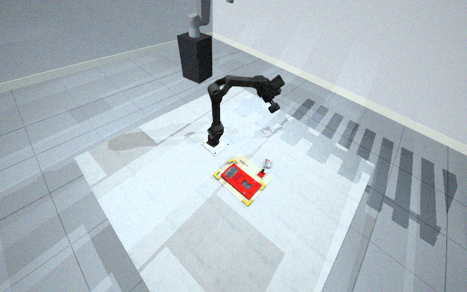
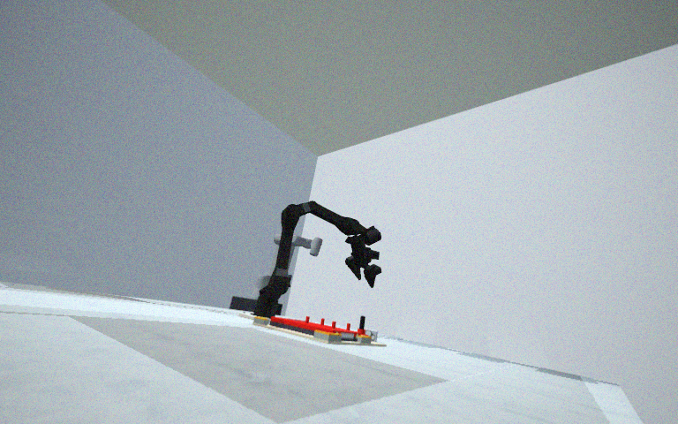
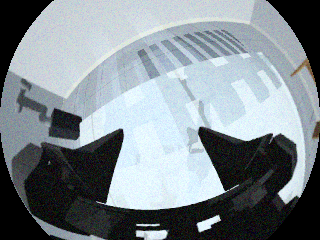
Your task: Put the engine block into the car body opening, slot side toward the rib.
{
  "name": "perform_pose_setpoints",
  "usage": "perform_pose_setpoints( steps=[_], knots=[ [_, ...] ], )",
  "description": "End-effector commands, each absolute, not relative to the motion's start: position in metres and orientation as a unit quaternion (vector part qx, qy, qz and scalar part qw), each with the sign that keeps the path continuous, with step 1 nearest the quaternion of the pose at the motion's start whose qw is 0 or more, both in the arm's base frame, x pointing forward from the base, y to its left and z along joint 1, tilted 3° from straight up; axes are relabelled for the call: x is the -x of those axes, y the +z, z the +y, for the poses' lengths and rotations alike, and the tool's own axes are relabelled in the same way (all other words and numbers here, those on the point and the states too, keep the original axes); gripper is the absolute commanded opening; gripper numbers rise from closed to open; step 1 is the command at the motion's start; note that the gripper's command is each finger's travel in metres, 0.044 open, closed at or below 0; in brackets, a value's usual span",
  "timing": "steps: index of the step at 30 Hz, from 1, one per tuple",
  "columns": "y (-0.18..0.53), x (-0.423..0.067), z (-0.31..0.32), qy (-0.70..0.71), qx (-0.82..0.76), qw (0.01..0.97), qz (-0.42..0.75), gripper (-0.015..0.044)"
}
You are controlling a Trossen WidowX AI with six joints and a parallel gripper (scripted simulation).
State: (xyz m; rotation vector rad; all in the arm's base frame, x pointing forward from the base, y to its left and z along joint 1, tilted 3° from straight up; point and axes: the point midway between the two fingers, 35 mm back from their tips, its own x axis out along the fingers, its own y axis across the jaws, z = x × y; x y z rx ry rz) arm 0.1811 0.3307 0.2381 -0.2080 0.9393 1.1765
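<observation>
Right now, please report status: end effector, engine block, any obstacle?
End effector open, empty, high above floor. Engine block beside red car body, not yet picked. No obstacle seen between.

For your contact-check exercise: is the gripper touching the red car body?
Apart. The exterior view shows the open gripper hanging high in the air, with bare wall visible between it and the red car body on the floor.

Two arms (image 1: 216, 103), one red car body (image 1: 240, 180), four yellow corner brackets (image 1: 216, 174)
</observation>
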Motion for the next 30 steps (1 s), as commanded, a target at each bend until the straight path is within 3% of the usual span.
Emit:
perform_pose_setpoints(
  steps=[1,14,30],
  knots=[
    [0.229,-0.216,0.309,0.519,0.168,0.734,0.405,0.0440],
    [0.205,-0.297,0.219,0.493,0.378,0.684,0.382,0.0440],
    [0.183,-0.346,0.076,0.533,0.558,0.502,0.391,0.0440]
  ],
)
